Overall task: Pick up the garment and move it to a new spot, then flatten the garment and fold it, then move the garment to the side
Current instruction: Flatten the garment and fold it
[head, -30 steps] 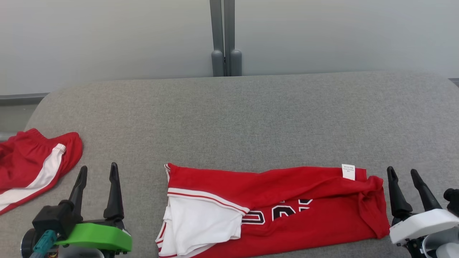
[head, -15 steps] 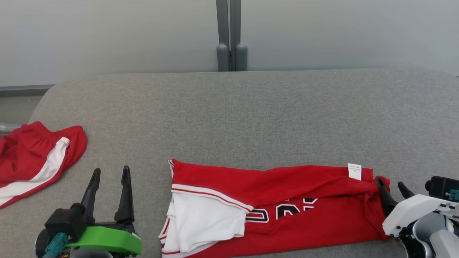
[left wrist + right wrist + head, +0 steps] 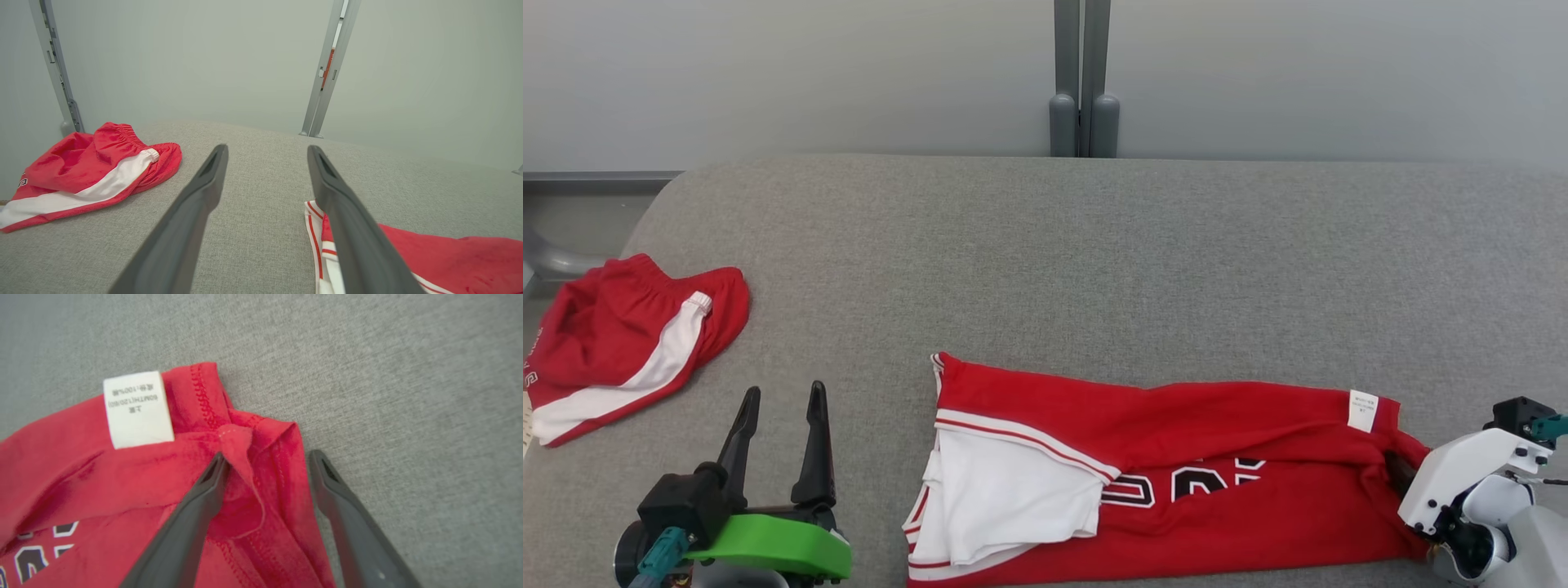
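The red basketball jersey (image 3: 1217, 441) lies folded lengthwise on the near middle-to-right part of the grey fabric tabletop (image 3: 1094, 261). Its white lining is turned out at the left end and a white care label (image 3: 138, 409) sits at the far right corner. The change from a second ago is at that right end. The right gripper (image 3: 267, 457), which then stood with its jaws pointing up just beside the jersey, now tips down onto the bunched hem corner, and in the head view its white housing covers most of the jaws. In the right wrist view the jaws are apart and straddle a raised fold of the hem. One jaw lies over the red cloth and the other over the grey surface just beside the jersey's edge, and nothing is clamped. The left gripper (image 3: 784, 390) keeps its place near the jersey's left end, jaws apart and empty. The red shorts (image 3: 629, 343) with a white stripe lie at the far left. The whole head view has shifted sideways, so the grey post (image 3: 1082, 82) behind sits further right.
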